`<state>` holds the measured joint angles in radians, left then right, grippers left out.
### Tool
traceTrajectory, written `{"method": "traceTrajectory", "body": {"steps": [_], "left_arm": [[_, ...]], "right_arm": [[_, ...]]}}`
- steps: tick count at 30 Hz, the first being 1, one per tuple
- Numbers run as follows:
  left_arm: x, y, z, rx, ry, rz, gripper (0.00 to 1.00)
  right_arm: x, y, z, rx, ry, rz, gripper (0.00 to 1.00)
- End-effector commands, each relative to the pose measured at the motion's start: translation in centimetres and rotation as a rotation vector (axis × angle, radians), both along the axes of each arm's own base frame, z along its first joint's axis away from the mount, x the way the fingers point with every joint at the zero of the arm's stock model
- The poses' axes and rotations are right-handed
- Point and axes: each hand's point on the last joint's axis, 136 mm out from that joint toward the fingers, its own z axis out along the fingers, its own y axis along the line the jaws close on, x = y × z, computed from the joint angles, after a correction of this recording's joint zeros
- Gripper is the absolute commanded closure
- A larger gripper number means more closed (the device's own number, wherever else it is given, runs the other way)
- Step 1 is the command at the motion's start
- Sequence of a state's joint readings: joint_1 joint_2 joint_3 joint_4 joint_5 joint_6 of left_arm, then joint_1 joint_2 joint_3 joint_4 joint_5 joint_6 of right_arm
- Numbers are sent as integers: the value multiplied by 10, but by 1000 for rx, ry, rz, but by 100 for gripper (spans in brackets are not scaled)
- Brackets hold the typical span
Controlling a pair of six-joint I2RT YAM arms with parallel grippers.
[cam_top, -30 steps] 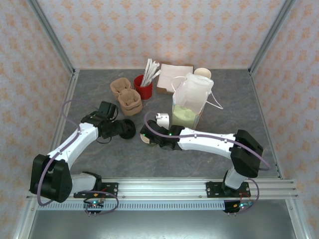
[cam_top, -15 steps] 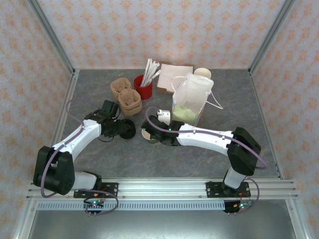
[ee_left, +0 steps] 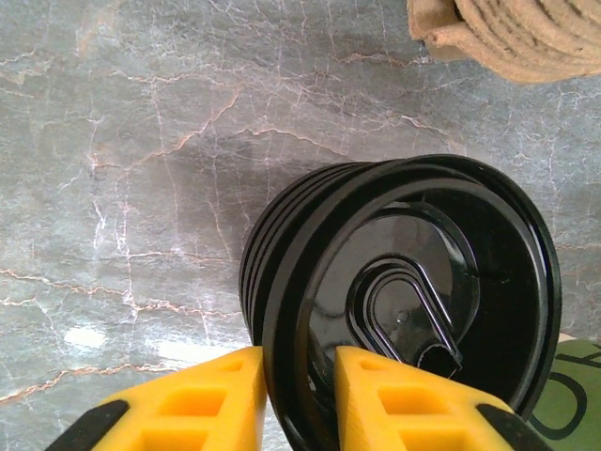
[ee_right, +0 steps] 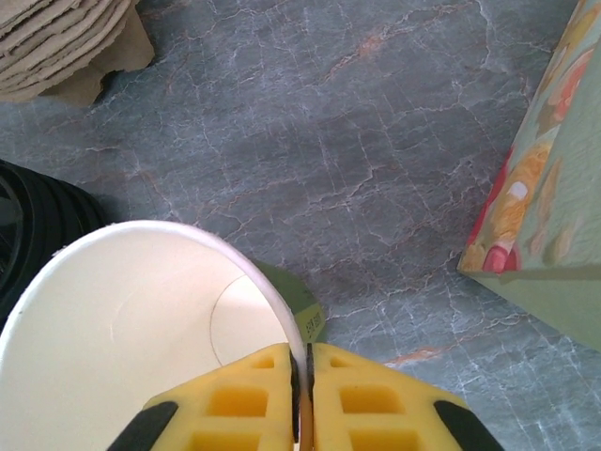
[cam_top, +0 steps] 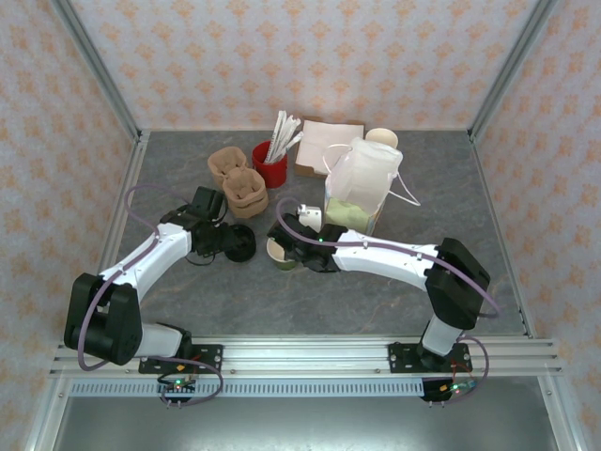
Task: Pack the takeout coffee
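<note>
**Olive-green paper cup (cam_top: 278, 252) drawn slightly closer to the bag, still without a lid**

Over the last second the cup has slid a short way back from the arm bases, toward the tall white paper bag (cam_top: 362, 188), and the right forearm has swung with it. Most of that shift came in the first half second; since then it has barely moved. It now sits to the left of the bag in the overhead view, near it but clearly apart. Its mouth is uncovered and shows a cream inside.

The right claw (ee_right: 302, 395) is drawn narrow and pinches the cup's wall at the rim. I cannot tell whether the cup's base rests on the grey marbled tabletop (cam_top: 357, 310) or hangs just above it.

On the side of the cup away from the bag lies a stack of round black plastic lids (cam_top: 240, 244), in the same spot as a second ago. The left claw (ee_left: 300, 395) is also narrow, still closing on the rim at the stack's open face. I cannot tell whether one lid or several lie between its fingers. In the left wrist view a sliver of the cup's green side sits just beside the lids.

Cup and lids now look lined up for capping. I judge that step comes first, and the packing itself has not yet begun.
</note>
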<state>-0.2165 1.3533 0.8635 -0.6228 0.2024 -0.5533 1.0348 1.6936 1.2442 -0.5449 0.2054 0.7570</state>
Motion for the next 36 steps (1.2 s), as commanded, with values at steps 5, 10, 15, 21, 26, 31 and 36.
{"method": "traceTrajectory", "body": {"steps": [5,10,15,21,26,31,36], "left_arm": [[6,-2,10,-2,-25,14,81],[5,-1,19,-3,-42,14,84],[5,-1,28,-10,-61,16,86],[2,-2,52,-23,-96,14,87],[-6,-3,84,-32,-136,-11,87],[-19,-8,117,-35,-164,-56,87],[-31,-16,143,-35,-194,-97,87]], "right_arm": [[4,3,13,26,-9,-12,72],[4,3,28,49,-21,-4,67],[3,8,49,96,-33,11,66],[1,14,79,177,-50,31,66],[0,25,104,275,-55,65,64],[-3,39,132,358,-71,116,62],[-2,48,156,390,-97,164,60]]}}
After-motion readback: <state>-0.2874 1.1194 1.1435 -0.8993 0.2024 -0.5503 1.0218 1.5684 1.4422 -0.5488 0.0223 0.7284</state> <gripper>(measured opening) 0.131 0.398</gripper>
